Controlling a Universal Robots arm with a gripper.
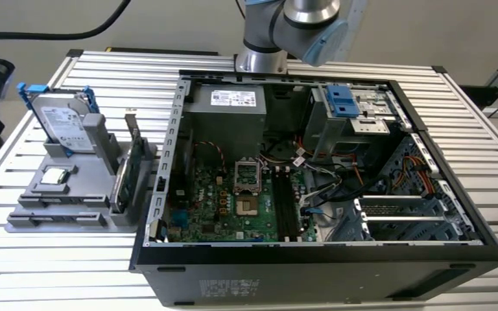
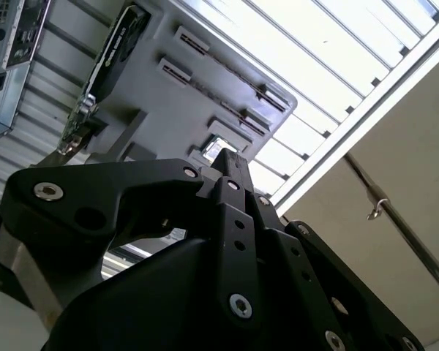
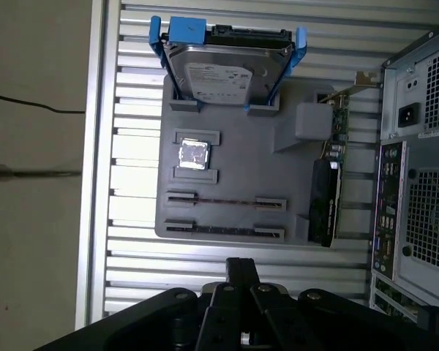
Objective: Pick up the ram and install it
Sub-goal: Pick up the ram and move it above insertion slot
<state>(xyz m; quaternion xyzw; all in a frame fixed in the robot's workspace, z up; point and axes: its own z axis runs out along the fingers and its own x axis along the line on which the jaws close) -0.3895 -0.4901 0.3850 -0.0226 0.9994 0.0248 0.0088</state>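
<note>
so on the exterior view's left there's the gray holder (image 1: 67, 208) with the hard drive (image 1: 63, 123) standing in it, the ram (image 3: 225, 202) sits on edge in that holder's long slot beside the chip (image 3: 193, 154), the gripper (image 3: 241, 265) is pressed together just off the holder, and the open computer case (image 1: 318, 272) is on the exterior view's right

Silver arm (image 1: 262, 39), blue caps (image 1: 331, 40), black gripper (image 3: 241, 270).

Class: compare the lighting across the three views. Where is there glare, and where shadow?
Second wrist view: the table slats glare white, the gripper is a dark silhouette. First wrist view: the grey holder is evenly lit, the slats beside it bright. Exterior view: even light, the computer case shaded inside.
</note>
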